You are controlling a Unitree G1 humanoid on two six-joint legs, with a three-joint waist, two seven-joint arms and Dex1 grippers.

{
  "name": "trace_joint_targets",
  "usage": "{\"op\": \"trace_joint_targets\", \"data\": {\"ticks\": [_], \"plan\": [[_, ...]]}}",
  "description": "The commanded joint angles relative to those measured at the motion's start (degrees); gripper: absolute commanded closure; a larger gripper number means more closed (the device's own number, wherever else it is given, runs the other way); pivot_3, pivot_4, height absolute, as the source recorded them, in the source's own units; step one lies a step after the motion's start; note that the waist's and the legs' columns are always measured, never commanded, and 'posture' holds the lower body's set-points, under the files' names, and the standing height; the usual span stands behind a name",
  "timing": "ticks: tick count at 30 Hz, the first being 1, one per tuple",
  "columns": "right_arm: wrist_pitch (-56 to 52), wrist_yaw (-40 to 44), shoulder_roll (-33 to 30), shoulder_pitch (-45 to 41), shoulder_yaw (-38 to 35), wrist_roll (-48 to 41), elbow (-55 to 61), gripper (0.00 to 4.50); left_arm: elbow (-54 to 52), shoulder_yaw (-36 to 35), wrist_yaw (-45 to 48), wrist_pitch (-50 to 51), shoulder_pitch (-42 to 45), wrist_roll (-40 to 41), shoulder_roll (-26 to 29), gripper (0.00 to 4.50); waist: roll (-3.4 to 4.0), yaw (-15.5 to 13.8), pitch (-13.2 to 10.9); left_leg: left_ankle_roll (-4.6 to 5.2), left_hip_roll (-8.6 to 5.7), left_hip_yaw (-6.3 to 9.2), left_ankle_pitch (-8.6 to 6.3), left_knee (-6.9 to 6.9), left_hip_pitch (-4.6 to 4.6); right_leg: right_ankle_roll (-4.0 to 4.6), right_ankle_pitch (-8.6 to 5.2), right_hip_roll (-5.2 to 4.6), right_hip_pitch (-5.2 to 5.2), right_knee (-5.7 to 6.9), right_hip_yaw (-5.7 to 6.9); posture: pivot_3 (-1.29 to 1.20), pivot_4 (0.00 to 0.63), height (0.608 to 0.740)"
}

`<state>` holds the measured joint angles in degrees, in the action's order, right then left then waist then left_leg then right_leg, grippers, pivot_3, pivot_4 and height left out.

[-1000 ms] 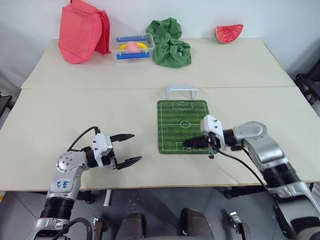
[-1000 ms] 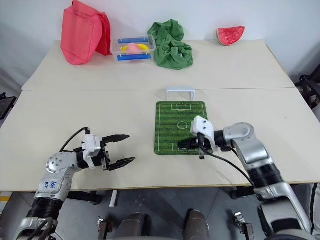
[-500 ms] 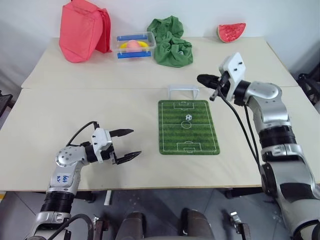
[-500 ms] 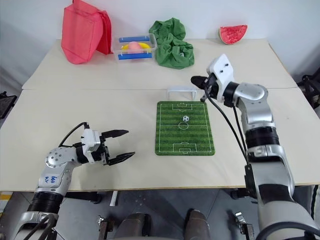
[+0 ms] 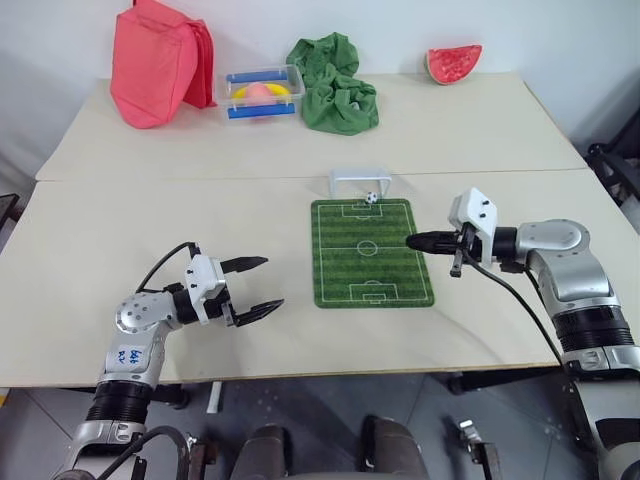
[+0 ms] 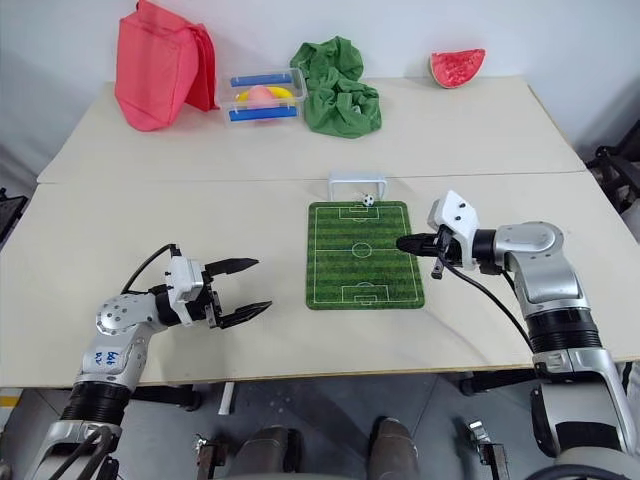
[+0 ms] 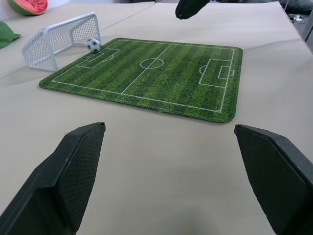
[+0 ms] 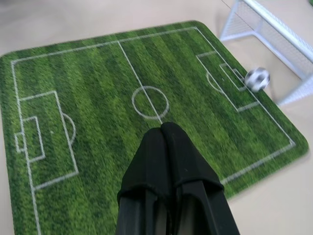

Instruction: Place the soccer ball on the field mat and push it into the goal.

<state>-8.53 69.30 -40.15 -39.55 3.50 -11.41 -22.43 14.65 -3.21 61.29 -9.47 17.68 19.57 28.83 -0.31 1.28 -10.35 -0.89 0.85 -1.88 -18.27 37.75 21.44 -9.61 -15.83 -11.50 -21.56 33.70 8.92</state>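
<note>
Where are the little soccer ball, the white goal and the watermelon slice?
soccer ball (image 5: 371, 198), left eye view, middle of the ball at the goal mouth.
goal (image 5: 345, 173), left eye view, top crossbar of the white frame.
watermelon slice (image 5: 453, 62), left eye view, red flesh.

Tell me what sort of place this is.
Probably a robot test room, staged with props: plain pale tables against a bare wall carry a toy field mat and goal, a fake watermelon slice and a red bag.
</note>
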Motion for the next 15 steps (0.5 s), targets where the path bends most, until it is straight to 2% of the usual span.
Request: {"op": "trace_joint_targets", "data": {"ticks": [1,5,7,9,15], "plan": [[-0.8,0.1,-3.1,1.3,-3.4,-1.4,2.3,4.47,-1.6,-2.2,-1.8,0.3,-1.5,0.9,0.4,0.00,0.00,0.1,0.0,0.00,0.00,0.00,0.00,0.00,0.00,0.00,0.00,0.00,0.00,0.00,0.00,0.00,0.150,0.740],[-3.0,-0.9,-5.4,4.7,-7.5,-3.7,1.5,4.47,-2.0,-5.5,-6.3,3.3,-1.4,2.9,0.2,0.00,-0.01,-0.2,0.0,0.00,0.00,0.01,0.00,-0.01,0.01,0.00,0.00,-0.01,0.00,-0.02,0.01,0.00,0.150,0.740],[-0.7,-1.9,-5.5,6.2,-10.1,-4.4,-0.2,4.10,-2.5,-7.5,-9.2,6.1,-1.0,4.2,-0.2,0.00,-0.01,-0.3,0.0,0.00,-0.01,0.02,0.00,0.01,0.01,0.00,0.00,-0.01,0.02,-0.02,0.01,0.00,0.150,0.740],[2.2,-2.2,-5.2,7.8,-12.9,-5.5,-2.6,3.59,-3.7,-9.4,-11.2,9.5,-1.1,6.3,-0.4,0.00,-0.01,-0.3,0.0,0.00,-0.01,0.02,0.00,0.03,0.00,0.00,0.00,-0.01,0.03,0.00,0.00,0.00,0.150,0.740],[6.3,1.6,-6.0,13.6,-17.6,-9.0,-4.7,1.53,-4.4,-13.3,-13.0,12.5,-1.8,8.7,0.4,0.00,-0.01,-0.4,0.0,0.00,0.00,0.01,0.00,0.04,-0.02,0.00,0.00,-0.01,0.05,0.00,0.00,0.00,0.150,0.740]]}}
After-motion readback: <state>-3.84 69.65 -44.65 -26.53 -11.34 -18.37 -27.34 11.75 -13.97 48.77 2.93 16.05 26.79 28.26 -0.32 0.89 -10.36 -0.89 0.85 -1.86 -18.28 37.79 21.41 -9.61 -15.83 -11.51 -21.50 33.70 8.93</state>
